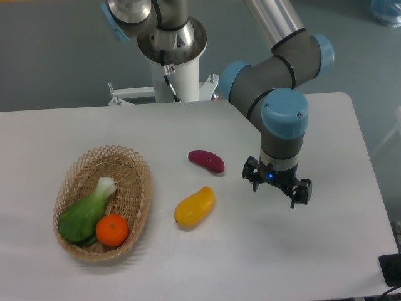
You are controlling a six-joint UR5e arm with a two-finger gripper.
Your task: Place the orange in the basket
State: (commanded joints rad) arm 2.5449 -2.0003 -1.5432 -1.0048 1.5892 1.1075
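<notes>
With its fruit delivered, the orange (112,230) sits at the near end of the basket (138,177), touching a green bok choy (84,213). On the white bench (326,251), a yellow mango (194,207) and a purple yam (207,160) lie apart, evidently left out. The gripper (277,190) hangs empty to the right, jaws spread.
</notes>
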